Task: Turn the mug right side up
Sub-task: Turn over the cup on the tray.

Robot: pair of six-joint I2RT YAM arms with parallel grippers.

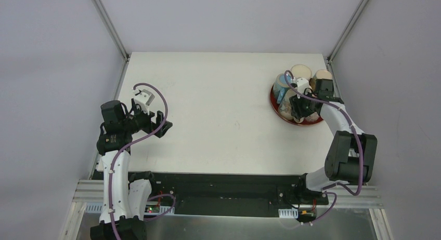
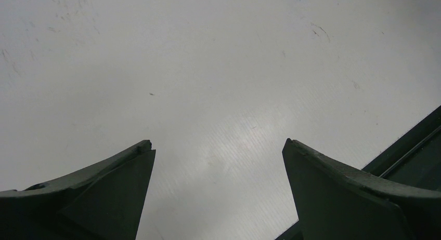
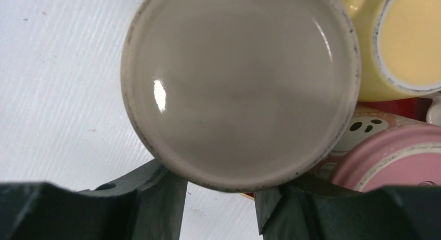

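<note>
We look down past the left gripper (image 2: 218, 145), whose two dark fingers (image 2: 112, 190) rise from the bottom corners, spread wide apart. Between them we see only the white table (image 2: 218, 63). Its surface has a fine ribbed grain and carries faint scuff marks (image 2: 320, 29) near the top. A dark strip (image 2: 416, 141) cuts diagonally across the lower right corner, beside the right-hand finger.

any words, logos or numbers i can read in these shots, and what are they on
No readable text in any view.
grey mug: plain glazed surface, no lettering.
patterned mug: dark oval marks, a drawing and not letters.
yellow mug and pink mug: no text on the parts that show.
</note>
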